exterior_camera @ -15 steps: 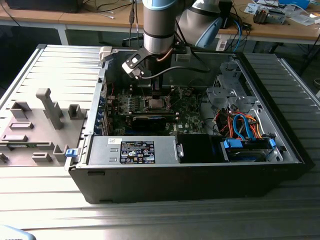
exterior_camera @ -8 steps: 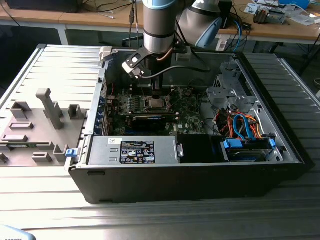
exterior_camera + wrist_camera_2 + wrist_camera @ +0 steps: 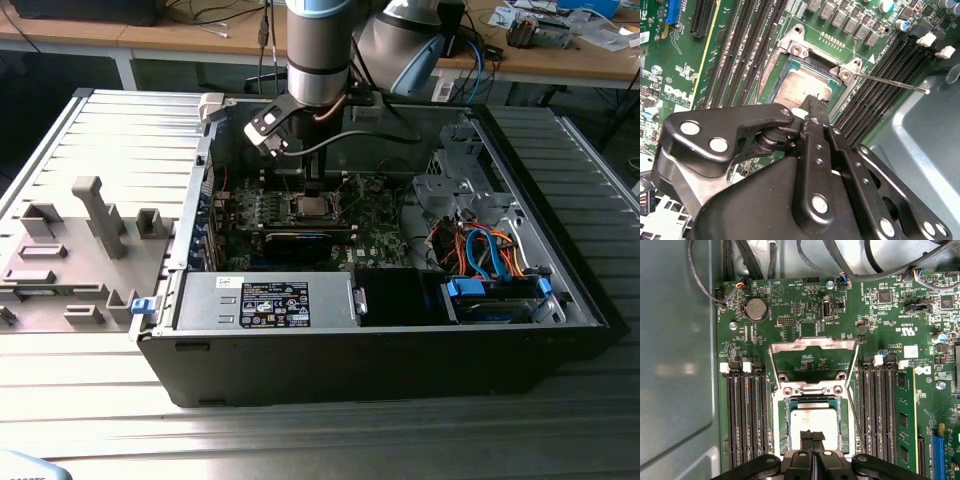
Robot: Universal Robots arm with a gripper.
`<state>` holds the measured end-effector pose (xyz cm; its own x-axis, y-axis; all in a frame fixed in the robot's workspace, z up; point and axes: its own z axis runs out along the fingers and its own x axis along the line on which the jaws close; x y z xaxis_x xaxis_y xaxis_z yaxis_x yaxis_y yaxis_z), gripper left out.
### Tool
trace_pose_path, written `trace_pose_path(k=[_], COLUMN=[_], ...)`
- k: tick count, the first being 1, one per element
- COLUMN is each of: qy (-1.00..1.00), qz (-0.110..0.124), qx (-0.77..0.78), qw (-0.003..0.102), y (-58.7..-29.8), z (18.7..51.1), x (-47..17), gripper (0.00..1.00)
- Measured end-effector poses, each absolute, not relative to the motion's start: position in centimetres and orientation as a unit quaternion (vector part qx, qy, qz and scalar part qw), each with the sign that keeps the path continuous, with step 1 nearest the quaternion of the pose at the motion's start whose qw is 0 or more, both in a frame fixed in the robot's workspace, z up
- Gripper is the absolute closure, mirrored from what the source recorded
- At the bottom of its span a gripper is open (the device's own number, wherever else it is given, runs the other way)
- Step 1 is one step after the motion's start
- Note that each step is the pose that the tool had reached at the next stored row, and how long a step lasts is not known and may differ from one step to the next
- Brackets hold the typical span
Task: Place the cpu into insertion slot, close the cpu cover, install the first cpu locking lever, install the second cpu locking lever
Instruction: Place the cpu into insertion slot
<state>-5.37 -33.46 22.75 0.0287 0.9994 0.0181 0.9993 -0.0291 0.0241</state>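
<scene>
1. The cpu (image 3: 814, 421), a small flat square chip with a silvery-tan metal top, lies flat in the insertion slot (image 3: 783, 427), the dark square socket with a silver metal rim on the green motherboard (image 3: 800, 305).
2. The chip's metal face points up out of the socket. Being square, it has no long axis, and its edges run parallel to the socket rim and to the long black memory slots (image 3: 745, 415) on either side.
3. The cpu cover (image 3: 812, 344), a thin silver metal frame plate with a square window, is open. It is swung back from its hinged edge on the side of the socket away from the pincer, and green board shows through its window.
4. A locking lever (image 3: 890, 83), a thin silver wire rod, is unlatched. In the second wrist view it sticks out from a corner of the socket over the memory slots.
5. The black pincer (image 3: 812, 436) has its two fingertips pressed together with nothing between them. They hang over the cpu's edge nearest the arm, and I cannot tell whether they touch the chip.
6. In the exterior view the grey arm (image 3: 318, 50) reaches straight down into the open black computer case (image 3: 400, 350), which lies on a ribbed metal counter (image 3: 300, 430). A grey moulded fixture tray (image 3: 90, 230) sits beside the case on the exterior view's left.
</scene>
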Motion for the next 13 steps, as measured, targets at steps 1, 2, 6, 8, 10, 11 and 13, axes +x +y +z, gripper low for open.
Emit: trace_pose_path(k=[1,2,6,8,10,11,13], qy=[0.697,0.697,0.697,0.697,0.697,0.697,0.697], qz=[0.015,0.016,0.018,0.019,0.019,0.019,0.020], qx=[0.717,0.717,0.717,0.717,0.717,0.717,0.717], qw=[0.002,0.001,-0.001,-0.001,-0.002,-0.002,-0.003], y=[-33.46,-33.45,-33.45,-33.45,-33.45,-33.45,-33.45], z=[22.77,22.78,22.87,22.89,22.91,22.94,22.97], x=[-5.37,-5.37,-5.37,-5.37,-5.37,-5.37,-5.37], gripper=[0.89,0.89,0.89,0.89,0.89,0.89,0.89])
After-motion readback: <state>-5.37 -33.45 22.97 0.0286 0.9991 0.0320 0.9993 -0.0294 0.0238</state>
